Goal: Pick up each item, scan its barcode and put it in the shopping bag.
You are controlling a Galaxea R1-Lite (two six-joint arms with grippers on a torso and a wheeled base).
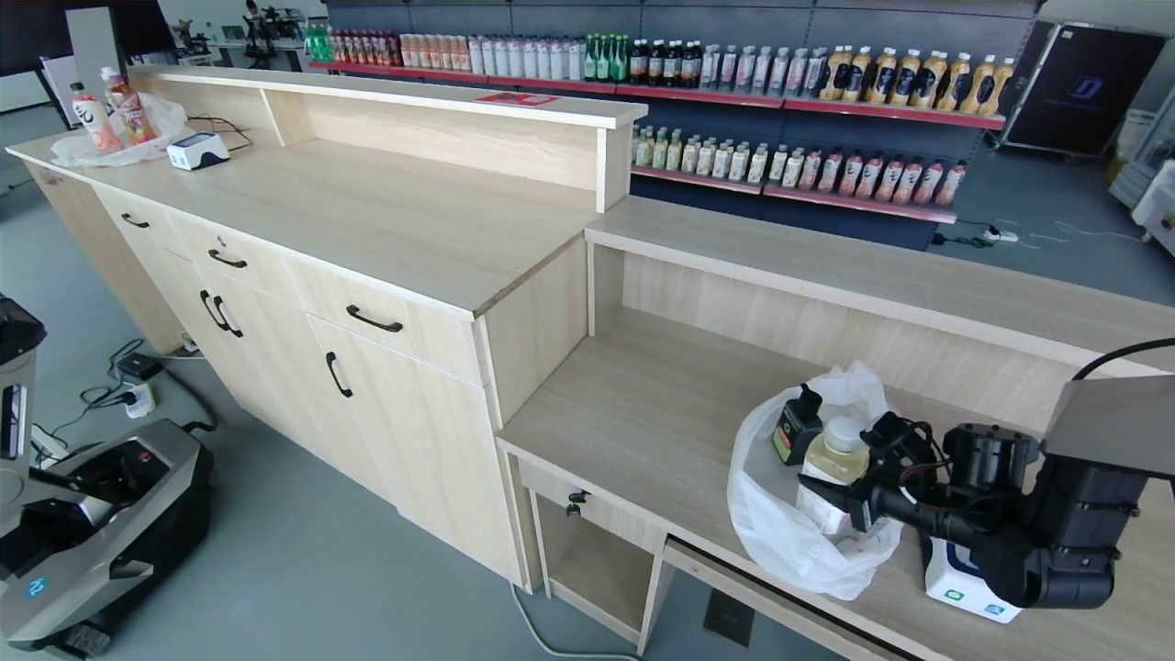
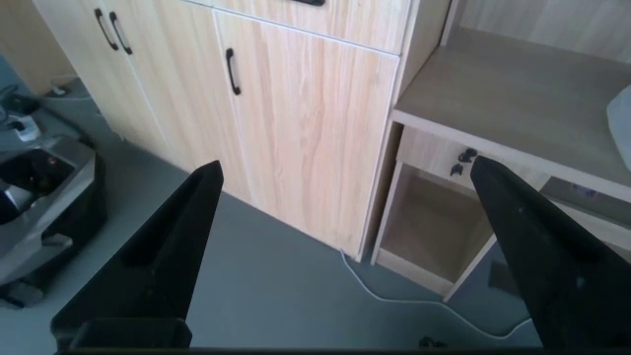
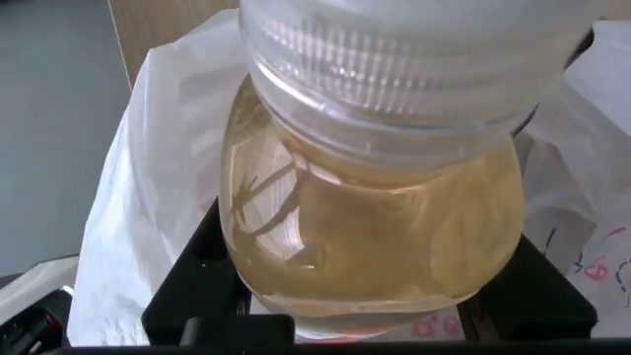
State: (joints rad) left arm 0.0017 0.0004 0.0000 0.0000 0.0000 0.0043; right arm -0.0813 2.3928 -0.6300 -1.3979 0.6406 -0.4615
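A white plastic shopping bag (image 1: 789, 523) stands on the low wooden counter (image 1: 643, 413) at the right. Inside it are a dark bottle (image 1: 795, 427) and a pale bottle of yellowish drink (image 1: 833, 454) with a clear cap. My right gripper (image 1: 831, 491) reaches into the bag's mouth and is shut on the pale bottle (image 3: 375, 227), its black fingers (image 3: 197, 286) on either side of the body, with the bag (image 3: 158, 148) around them. My left gripper (image 2: 340, 266) hangs open over the grey floor in front of the cabinets, holding nothing.
A white barcode scanner (image 1: 964, 583) sits on the counter under my right arm. The taller counter (image 1: 367, 211) at left carries another scanner (image 1: 197, 150) and a bag with bottles (image 1: 115, 119). Shelves of drinks (image 1: 780, 83) line the back wall.
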